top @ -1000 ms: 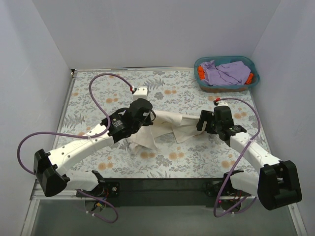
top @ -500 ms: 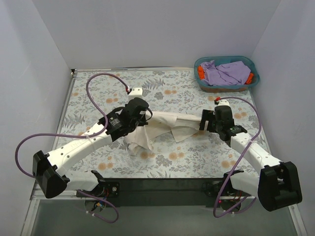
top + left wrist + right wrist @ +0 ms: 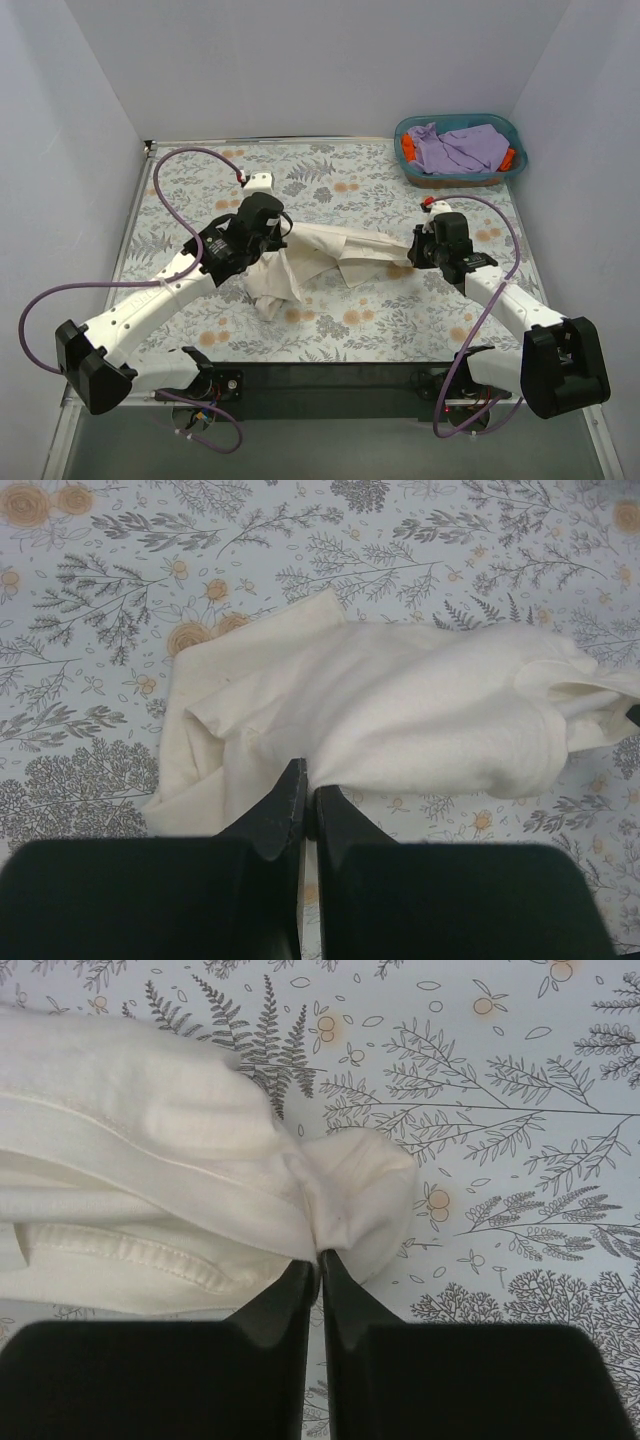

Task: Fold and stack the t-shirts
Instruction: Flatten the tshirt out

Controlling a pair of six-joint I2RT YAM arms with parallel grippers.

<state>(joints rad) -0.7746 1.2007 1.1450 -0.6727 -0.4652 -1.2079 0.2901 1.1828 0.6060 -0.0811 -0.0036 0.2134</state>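
Observation:
A cream t-shirt (image 3: 330, 255) hangs stretched between the two arms above the floral table. My left gripper (image 3: 275, 240) is shut on its left edge; in the left wrist view the fingertips (image 3: 308, 780) pinch the cream cloth (image 3: 400, 710), which drapes away in front. My right gripper (image 3: 415, 250) is shut on the shirt's right end; the right wrist view shows its tips (image 3: 319, 1258) pinching a bunched fold (image 3: 200, 1180). A loose part of the shirt droops to the table (image 3: 275, 295). Lavender (image 3: 462, 148) and orange-red (image 3: 408, 148) garments lie in the basket.
A teal plastic basket (image 3: 510, 130) stands at the back right corner of the floral tablecloth (image 3: 400, 320). White walls enclose the table on three sides. Purple cables loop from both arms over the left (image 3: 165, 175) and right (image 3: 515, 235) parts of the table.
The right gripper has shut on the shirt's right end. The left arm has pulled its end of the shirt a little leftward.

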